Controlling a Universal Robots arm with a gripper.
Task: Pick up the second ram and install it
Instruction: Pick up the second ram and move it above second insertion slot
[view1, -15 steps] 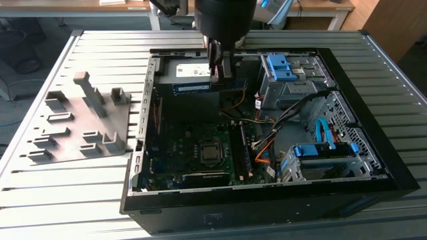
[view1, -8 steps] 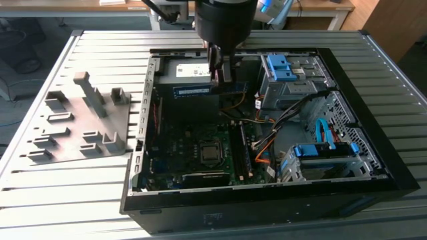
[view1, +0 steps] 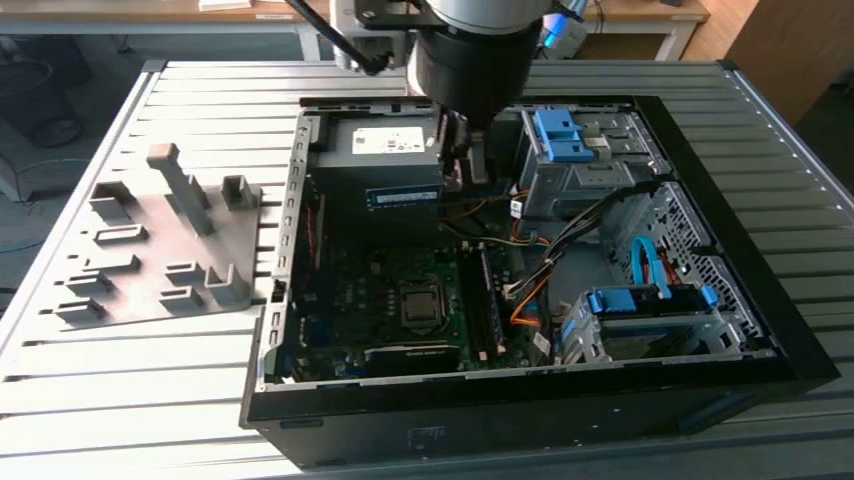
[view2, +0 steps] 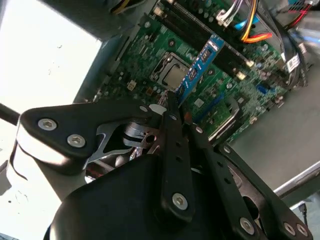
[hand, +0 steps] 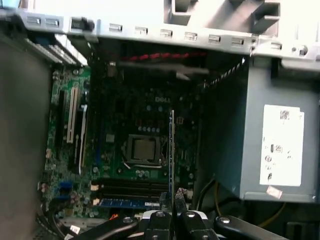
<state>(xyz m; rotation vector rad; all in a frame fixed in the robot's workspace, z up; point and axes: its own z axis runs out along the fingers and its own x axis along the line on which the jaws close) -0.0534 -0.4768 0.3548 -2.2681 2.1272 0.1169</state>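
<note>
My gripper (view1: 462, 178) hangs inside the open computer case (view1: 694, 385), in front of the power-supply box (view1: 380, 150), and is shut on the second ram (view1: 404, 197). The stick is dark with a blue label strip and juts out sideways from the fingers toward the exterior view's left. In the second wrist view the ram (view2: 199, 65) reaches out from the gripper (view2: 172, 102) over the green motherboard (view2: 145, 55). In the first wrist view the ram (hand: 172, 150) appears edge-on above the gripper (hand: 172, 202), floating above the processor socket (hand: 144, 149) and apart from the memory slots (hand: 130, 187).
Another blue-labelled stick (hand: 127, 203) sits in a slot beside the black memory slots. A grey fixture (view1: 160, 250) with upright posts lies on the slatted table at the exterior view's left. Drive cages with blue latches (view1: 641, 300) and cable bundles (view1: 534, 280) crowd the case's right half.
</note>
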